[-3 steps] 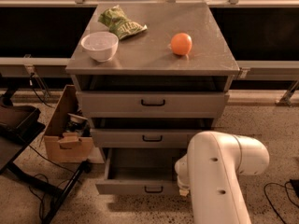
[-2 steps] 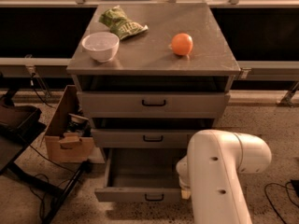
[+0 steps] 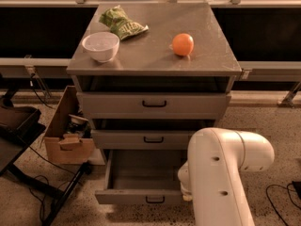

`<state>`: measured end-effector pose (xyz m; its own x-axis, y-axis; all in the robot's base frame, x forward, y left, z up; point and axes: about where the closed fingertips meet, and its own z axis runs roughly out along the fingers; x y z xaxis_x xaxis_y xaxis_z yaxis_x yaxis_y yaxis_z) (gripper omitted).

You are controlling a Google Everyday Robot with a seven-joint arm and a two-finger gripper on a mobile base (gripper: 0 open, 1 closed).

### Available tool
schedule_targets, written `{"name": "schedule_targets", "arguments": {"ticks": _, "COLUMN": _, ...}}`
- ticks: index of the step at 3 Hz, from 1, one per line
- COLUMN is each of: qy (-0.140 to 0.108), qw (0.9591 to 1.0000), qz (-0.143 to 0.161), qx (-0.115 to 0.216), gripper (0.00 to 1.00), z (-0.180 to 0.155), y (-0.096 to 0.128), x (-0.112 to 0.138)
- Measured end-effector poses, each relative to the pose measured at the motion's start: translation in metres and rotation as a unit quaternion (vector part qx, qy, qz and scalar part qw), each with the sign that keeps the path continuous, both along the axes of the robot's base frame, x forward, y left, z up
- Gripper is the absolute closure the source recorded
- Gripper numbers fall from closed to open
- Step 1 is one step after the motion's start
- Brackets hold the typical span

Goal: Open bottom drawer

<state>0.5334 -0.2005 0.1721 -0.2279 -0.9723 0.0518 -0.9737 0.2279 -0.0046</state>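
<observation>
Grey metal, the bottom drawer (image 3: 141, 175) stands pulled out at the foot of the cabinet, at 6 o'clock from the two taller fronts above it. You see its plain grey inside, and its small dark handle (image 3: 155, 199) sits at the centre of the front panel. The white arm (image 3: 225, 173) fills the view at 4 o'clock and covers the drawer's right end. The gripper (image 3: 185, 192) is just beside the drawer's front right corner, almost wholly hidden behind the arm. It is pressed together, but you cannot tell whether it touches the drawer. On the counter (image 3: 155, 58) a white bowl (image 3: 100, 46) sits at 9 o'clock, a green bag (image 3: 123, 25) at 11 o'clock and an orange (image 3: 182, 44) at 3 o'clock, all apart from one another. A cardboard box (image 3: 66, 138) stands on the floor at the cabinet's 9 o'clock side.
</observation>
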Motion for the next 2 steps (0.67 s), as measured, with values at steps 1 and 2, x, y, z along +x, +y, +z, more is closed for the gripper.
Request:
{"name": "schedule_targets", "arguments": {"ticks": 1, "qy": -0.003, "qw": 1.0000, "qz": -0.001, "qx": -0.002, "gripper": 1.00, "z": -0.0003, "y": -0.0003, "x": -0.0038}}
{"name": "schedule_targets", "arguments": {"ticks": 2, "qy": -0.007, "qw": 1.0000, "qz": 0.000, "qx": -0.006, "gripper": 1.00, "z": -0.0007, "y": -0.0001, "x": -0.0076}}
